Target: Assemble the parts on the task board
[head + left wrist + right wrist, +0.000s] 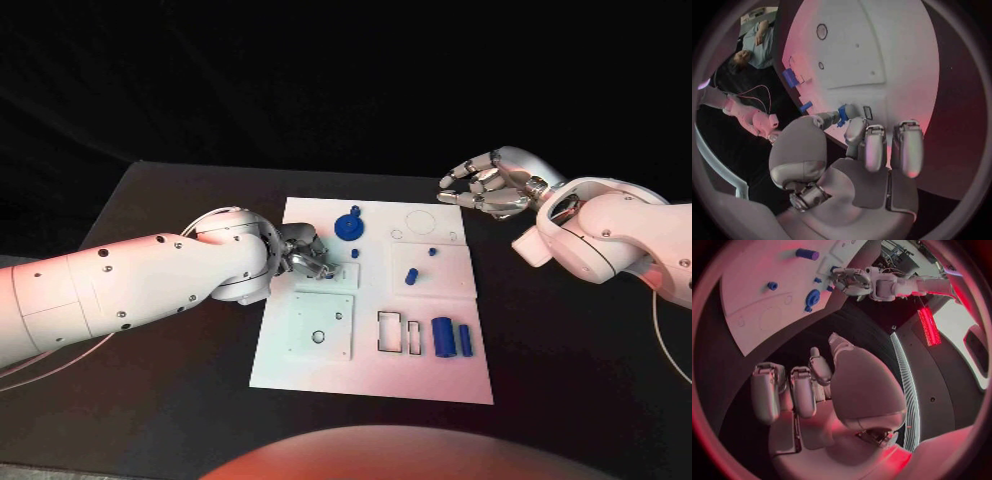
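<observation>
The white task board lies mid-table. My left hand is low over the board's left middle. In the left wrist view its thumb and a fingertip pinch a small blue part, which the head view shows beside the fingers. A round blue part stands near the board's far edge, with two small blue pieces right of centre. Two blue cylinders lie at the near right. My right hand hovers off the board's far right corner, fingers curled in, holding nothing.
A square inset plate with a large and a small hole takes up the board's near left. Empty rectangular slots sit beside the cylinders. Bare black table surrounds the board. My left forearm crosses the table's left side.
</observation>
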Controlling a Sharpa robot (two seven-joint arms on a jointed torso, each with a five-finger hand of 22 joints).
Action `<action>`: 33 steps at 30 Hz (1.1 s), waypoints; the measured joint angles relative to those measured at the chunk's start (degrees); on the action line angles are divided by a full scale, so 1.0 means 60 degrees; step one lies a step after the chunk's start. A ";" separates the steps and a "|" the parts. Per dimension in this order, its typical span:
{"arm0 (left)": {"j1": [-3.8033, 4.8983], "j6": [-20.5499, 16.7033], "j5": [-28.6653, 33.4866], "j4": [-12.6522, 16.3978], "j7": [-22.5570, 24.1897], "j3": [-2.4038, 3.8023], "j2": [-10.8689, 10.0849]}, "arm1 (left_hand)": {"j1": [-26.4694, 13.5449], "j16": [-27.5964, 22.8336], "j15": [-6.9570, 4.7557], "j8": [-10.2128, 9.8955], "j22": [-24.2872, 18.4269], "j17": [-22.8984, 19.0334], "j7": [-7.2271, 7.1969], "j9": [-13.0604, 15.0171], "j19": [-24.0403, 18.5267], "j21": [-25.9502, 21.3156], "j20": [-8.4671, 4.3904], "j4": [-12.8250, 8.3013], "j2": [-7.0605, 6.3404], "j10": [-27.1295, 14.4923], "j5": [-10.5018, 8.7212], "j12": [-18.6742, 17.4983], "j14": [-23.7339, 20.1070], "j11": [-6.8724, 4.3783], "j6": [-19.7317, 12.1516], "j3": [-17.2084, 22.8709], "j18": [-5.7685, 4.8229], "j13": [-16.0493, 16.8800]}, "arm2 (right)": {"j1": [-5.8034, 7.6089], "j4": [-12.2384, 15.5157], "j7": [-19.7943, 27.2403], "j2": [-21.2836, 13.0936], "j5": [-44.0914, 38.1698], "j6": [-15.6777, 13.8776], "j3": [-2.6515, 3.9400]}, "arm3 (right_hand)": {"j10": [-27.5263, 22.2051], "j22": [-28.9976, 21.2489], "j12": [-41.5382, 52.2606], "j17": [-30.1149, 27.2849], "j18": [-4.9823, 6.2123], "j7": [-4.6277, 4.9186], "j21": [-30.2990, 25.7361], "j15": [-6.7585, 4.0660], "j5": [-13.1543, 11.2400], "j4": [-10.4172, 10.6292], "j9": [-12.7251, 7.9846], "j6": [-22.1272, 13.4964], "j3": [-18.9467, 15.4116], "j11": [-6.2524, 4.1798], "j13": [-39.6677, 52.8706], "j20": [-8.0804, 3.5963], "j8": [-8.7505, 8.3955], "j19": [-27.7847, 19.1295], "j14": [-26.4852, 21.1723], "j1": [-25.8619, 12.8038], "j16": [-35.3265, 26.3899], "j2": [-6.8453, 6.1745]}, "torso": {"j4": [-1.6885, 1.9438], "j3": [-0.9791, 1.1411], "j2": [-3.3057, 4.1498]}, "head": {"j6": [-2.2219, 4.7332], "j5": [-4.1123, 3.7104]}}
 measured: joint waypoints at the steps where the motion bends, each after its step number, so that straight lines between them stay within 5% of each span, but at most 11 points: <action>1: -0.0002 0.0016 0.0002 0.0007 0.0000 0.0004 -0.0006 | 0.0000 0.0000 0.0000 0.0000 0.0000 0.0000 0.0000 0.0000 0.0000 0.0000 0.0000 0.0000 0.0000 0.0018 0.0000 0.0028 0.0000 -0.0018 0.0000 0.0000 0.0000 0.0008 | 0.0000 -0.0001 0.0000 0.0001 0.0000 0.0002 0.0000 | 0.0000 0.0000 0.0000 0.0000 0.0000 0.0000 0.0000 0.0000 0.0000 0.0000 0.0000 0.0000 0.0000 0.0000 0.0004 0.0000 0.0000 0.0000 0.0000 0.0000 0.0000 0.0000 | 0.0001 0.0000 -0.0001 | 0.0000 0.0001; 12: -0.0013 0.0145 0.0030 0.0051 0.0002 0.0030 -0.0058 | 0.0000 0.0000 0.0000 0.0000 -0.0001 0.0000 -0.0001 0.0000 0.0034 0.0000 -0.0035 0.0026 0.0000 0.0033 0.0000 0.0027 0.0000 -0.0033 -0.0001 -0.0079 0.0000 0.0009 | 0.0000 -0.0005 0.0000 0.0006 -0.0001 0.0022 0.0000 | 0.0000 0.0007 0.0000 -0.0001 0.0000 0.0000 0.0000 0.0000 0.0000 0.0000 0.0000 0.0000 0.0000 0.0000 0.0003 0.0000 0.0000 0.0000 0.0000 0.0000 0.0000 0.0000 | 0.0000 0.0005 -0.0003 | 0.0008 0.0007; 33: -0.0017 0.0163 0.0075 0.0014 0.0005 0.0041 -0.0050 | -0.0503 0.0000 0.0000 0.0063 -0.0002 0.0000 -0.0018 -0.0041 0.0034 0.0000 -0.0034 0.0066 0.0000 0.0032 0.0000 0.0027 0.0000 -0.0032 0.0017 -0.1408 0.0000 -0.0052 | -0.0017 -0.0023 0.0006 0.0018 -0.0003 0.0024 0.0000 | 0.0000 0.0004 0.0000 -0.0002 0.0000 -0.0032 -0.0059 0.0000 0.0000 0.0000 0.0000 0.0032 -0.0054 0.0000 0.0002 0.0000 0.0000 0.0000 0.0000 0.0000 -0.0038 0.0000 | -0.0002 0.0005 0.0001 | 0.0020 0.0027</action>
